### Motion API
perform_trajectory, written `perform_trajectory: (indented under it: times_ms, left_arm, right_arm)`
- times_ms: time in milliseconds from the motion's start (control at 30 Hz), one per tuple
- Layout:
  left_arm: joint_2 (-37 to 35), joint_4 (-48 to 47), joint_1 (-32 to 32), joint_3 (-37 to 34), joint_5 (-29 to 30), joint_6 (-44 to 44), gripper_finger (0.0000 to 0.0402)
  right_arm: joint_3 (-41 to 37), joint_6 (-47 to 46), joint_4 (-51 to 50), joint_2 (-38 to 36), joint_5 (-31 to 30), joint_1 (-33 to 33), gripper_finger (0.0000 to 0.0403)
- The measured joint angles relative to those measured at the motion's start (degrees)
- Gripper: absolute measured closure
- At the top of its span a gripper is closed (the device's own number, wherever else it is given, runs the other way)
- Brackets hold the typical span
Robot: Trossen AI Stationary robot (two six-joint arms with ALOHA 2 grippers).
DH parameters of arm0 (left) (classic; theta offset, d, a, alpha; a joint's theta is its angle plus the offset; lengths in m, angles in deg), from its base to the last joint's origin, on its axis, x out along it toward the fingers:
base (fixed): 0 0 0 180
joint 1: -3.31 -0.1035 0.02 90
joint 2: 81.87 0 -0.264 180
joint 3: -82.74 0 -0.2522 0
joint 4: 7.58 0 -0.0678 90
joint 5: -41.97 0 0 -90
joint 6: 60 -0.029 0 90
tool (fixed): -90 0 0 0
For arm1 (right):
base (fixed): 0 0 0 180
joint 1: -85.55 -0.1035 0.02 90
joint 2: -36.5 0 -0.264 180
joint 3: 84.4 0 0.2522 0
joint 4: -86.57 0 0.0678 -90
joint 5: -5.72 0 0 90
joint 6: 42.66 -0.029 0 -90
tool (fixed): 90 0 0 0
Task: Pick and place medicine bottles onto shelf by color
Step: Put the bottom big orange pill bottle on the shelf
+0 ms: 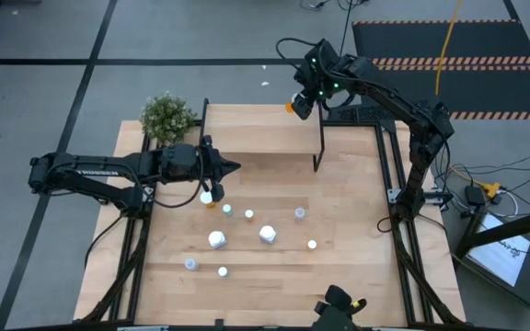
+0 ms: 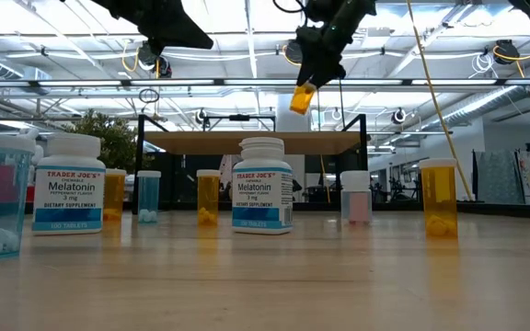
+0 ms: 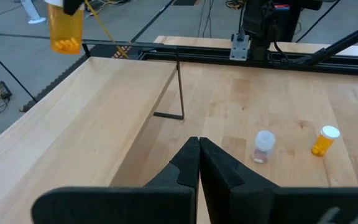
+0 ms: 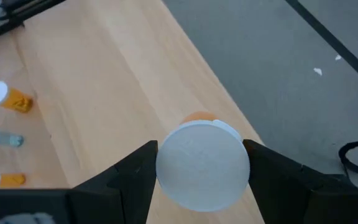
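Note:
My right gripper (image 1: 304,99) grips an orange white-capped medicine bottle (image 2: 303,97) and holds it above the far right corner of the light-wood shelf (image 1: 265,138). The shelf also shows in the low view (image 2: 251,142). My left gripper (image 1: 231,168) is shut and empty, raised over the table just in front of the shelf's near left part. Several more bottles stand upright on the table in front of the shelf: two large white ones (image 1: 267,233) (image 1: 216,240), orange ones (image 1: 249,214) and pale blue ones (image 1: 299,213). My right gripper pinches the orange bottle's white cap (image 4: 202,165) between its two fingers (image 4: 135,171), one on each side. The fingers come from above, pointing down. The bottle hangs below them, slightly tilted, its orange body (image 2: 302,99) lifted clear above the shelf.
A small potted plant (image 1: 167,117) stands at the table's far left corner beside the shelf. The shelf's thin black legs (image 1: 320,147) stand on the table. An orange bottle (image 1: 207,196) stands just below my left gripper. The dark floor lies beyond the table's far edge (image 4: 278,74).

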Motion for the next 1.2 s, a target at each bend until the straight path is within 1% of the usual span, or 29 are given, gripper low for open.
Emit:
perform_trajectory:
  times_ms: [100,233,367,633,867,1200]
  left_arm:
    - [0.0,0.0,0.0,0.0,0.0,0.0,0.0387]
    - [0.0,0.0,0.0,0.0,0.0,-0.2,0.0387]
    - [0.0,0.0,0.0,0.0,0.0,-0.8,0.0387]
    - [0.0,0.0,0.0,0.0,0.0,-0.9,0.0387]
    - [0.0,0.0,0.0,0.0,0.0,-0.9,0.0387]
    - [0.0,0.0,0.0,0.0,0.0,-0.8,0.0387]
  right_arm:
    - [-1.9,1.9,-0.1,-0.1,0.1,-0.1,0.0179]
    - [-3.3,2.1,-0.9,-0.1,0.0,-0.3,0.0179]
    - [-3.3,4.5,-2.2,-0.2,-0.1,-1.0,0.0179]
    - [-3.3,5.0,-3.5,-0.3,-0.5,-1.1,0.0179]
    - [-3.3,5.7,-7.0,-0.3,-4.9,-1.2,0.0179]
    - [-3.3,6.6,-11.5,-0.3,-4.6,-1.2,0.0179]
